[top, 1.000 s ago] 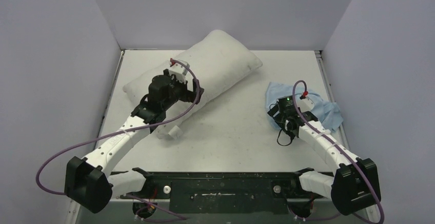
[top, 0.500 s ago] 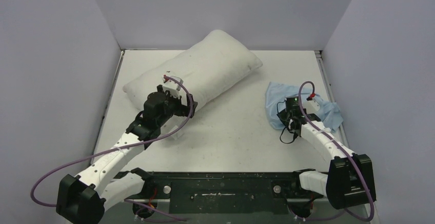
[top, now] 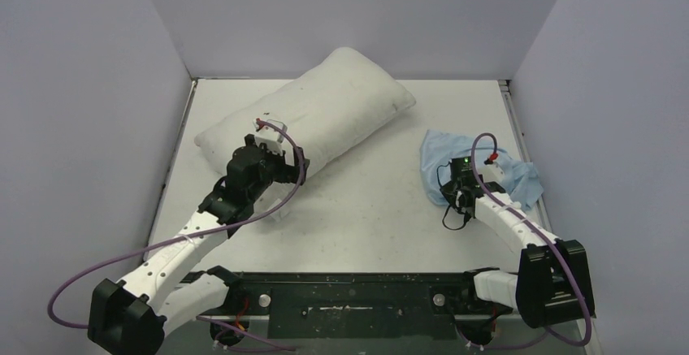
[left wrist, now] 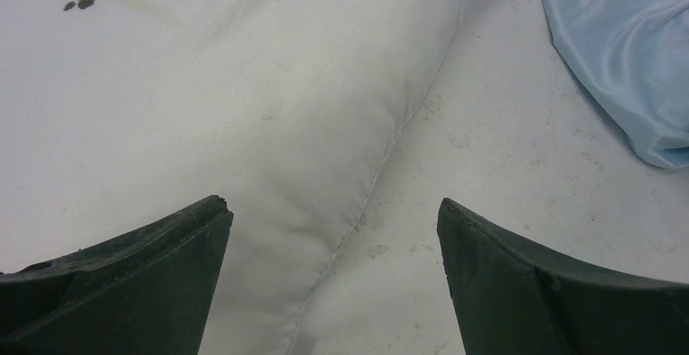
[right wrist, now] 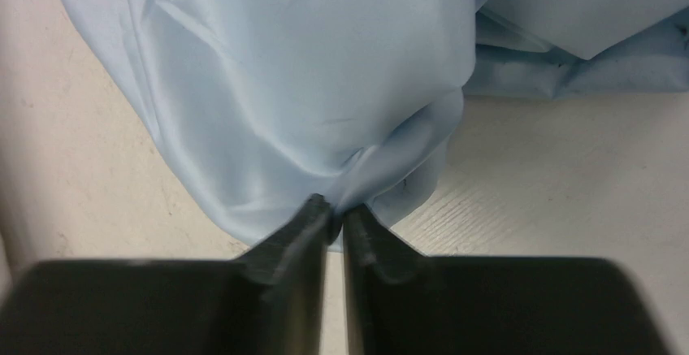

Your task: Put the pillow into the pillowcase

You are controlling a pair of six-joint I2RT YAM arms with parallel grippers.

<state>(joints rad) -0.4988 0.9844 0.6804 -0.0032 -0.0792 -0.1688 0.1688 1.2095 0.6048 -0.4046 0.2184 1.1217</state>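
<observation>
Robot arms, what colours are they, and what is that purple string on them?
Both the left arm and right arm have white shells with chunky black joints. The purple string is a cable looping along each arm, ending in a small red plug. A green light glows on the right wrist. The fingers are dark, wedge-shaped and pointed.

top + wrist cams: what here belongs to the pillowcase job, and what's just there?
Job:
- pillow
- pillowcase
- right gripper, shut on a pillowcase fold
- left gripper, open over the pillow's seam

Just there:
- table
- back wall
</observation>
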